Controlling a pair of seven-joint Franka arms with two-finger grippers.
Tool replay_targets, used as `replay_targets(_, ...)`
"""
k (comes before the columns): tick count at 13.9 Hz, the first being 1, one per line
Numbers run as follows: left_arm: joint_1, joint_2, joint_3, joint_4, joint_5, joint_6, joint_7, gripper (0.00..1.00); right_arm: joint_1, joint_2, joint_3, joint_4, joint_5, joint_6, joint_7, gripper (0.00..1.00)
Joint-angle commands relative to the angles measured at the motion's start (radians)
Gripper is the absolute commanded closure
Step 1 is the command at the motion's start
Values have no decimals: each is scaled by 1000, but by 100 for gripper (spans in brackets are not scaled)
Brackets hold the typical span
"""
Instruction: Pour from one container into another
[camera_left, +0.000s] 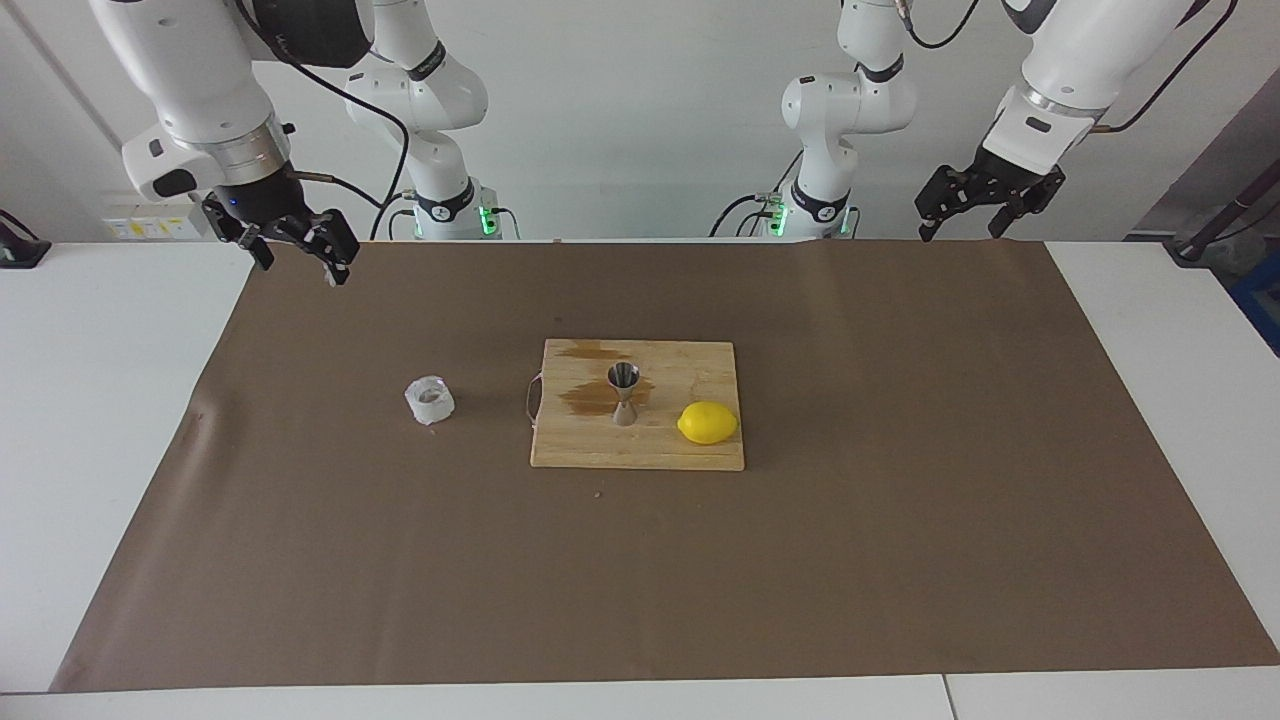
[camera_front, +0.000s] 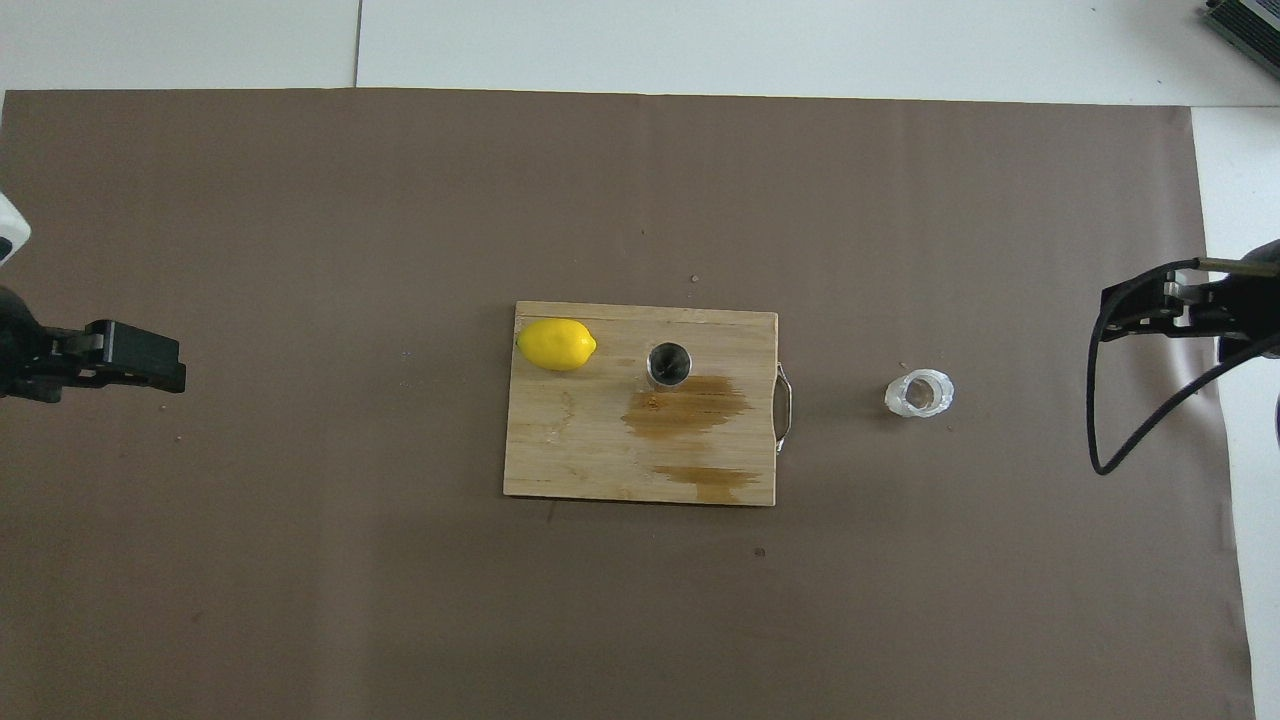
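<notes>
The small translucent whitish cup (camera_left: 430, 400) (camera_front: 919, 394) stands on the brown paper, toward the right arm's end of the table. The steel hourglass jigger (camera_left: 624, 394) (camera_front: 668, 364) stands upright on the wooden cutting board (camera_left: 640, 452) (camera_front: 570, 450). My right gripper (camera_left: 300, 265) (camera_front: 1110, 310) hangs open and empty over the paper's edge at its own end. My left gripper (camera_left: 960, 232) (camera_front: 150, 360) is raised, open and empty, over the paper's edge at the left arm's end.
A yellow lemon (camera_left: 707, 423) (camera_front: 556, 344) lies on the board beside the jigger, toward the left arm's end. Brown wet stains (camera_front: 688, 408) mark the board nearer to the robots than the jigger. A wire handle (camera_front: 786, 405) sticks out toward the cup.
</notes>
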Motion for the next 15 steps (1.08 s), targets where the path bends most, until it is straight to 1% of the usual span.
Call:
replay_targets(1, -12, -10, 6, -25, 19, 27, 8, 0, -8, -12, 3, -13, 12, -9, -25, 0)
replay_targets(3, -14, -10, 6, -29, 19, 25, 9, 0, -8, -20, 9, -19, 13, -24, -25, 0)
replay_targets(5, -23, -12, 4, -30, 17, 13, 0, 0, -9, -40, 9, -57, 23, -21, -42, 0)
replay_targets(6, -24, -12, 6, -27, 17, 10, -1, 0, -11, -40, 6, -62, 88, 8, -98, 0)
replay_targets(8, -14, -12, 6, -27, 17, 11, -3, 0, -9, -51, 5, -109, 109, 96, -332, 0)
replay_targets(11, -14, -12, 7, -27, 17, 13, -3, 0, -5, -95, 6, -233, 121, 253, -595, 0)
replay_targets(13, -12, -12, 9, -27, 17, 11, -5, 0, -2, -124, 6, -287, 125, 267, -738, 0)
replay_targets(15, -12, -12, 9, -27, 17, 10, -3, 0, -9, -127, 5, -298, 138, 278, -974, 0)
